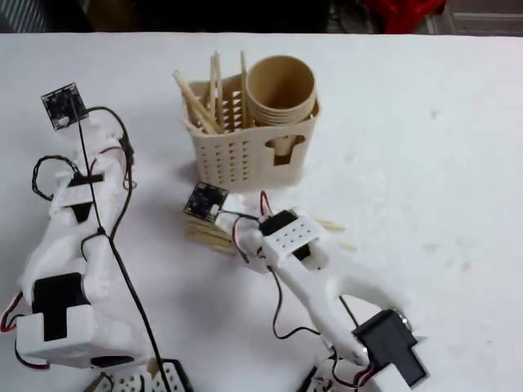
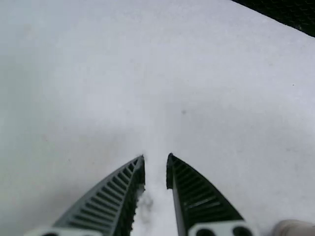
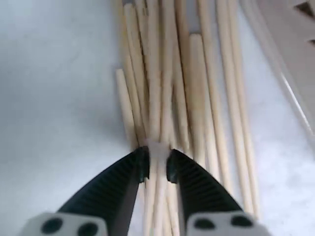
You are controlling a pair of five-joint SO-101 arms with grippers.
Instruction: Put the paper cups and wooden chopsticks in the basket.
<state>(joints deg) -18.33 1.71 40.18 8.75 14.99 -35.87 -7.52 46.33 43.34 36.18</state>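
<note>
Wood on white: a loose pile of pale wooden chopsticks (image 3: pixel 197 98) is lying flat on the white table (image 2: pixel 147 73), just in front of the cream perforated plastic basket (image 1: pixel 245 159). My right gripper (image 3: pixel 157 158) is pressing down into that pile. Its tips are pinching what I am judging to be one or two sticks, seemingly near the middle. My left gripper (image 2: pixel 155 164) is hanging over bare table, narrowly parted and holding nothing. The stacked tan paper cups (image 1: pixel 282 82) are already sitting in the basket, with several upright chopsticks (image 1: pixel 214 90) standing beside them.

Risks I am noting:
- Even with the grip roughly central, the sticks could pivot on lifting and slip free.
- Neighbouring sticks are touching the pinched ones and may get dragged along or scattered across the table.
- The basket is getting crowded, so a tilted stick may catch on the rim or knock the standing ones.
</note>
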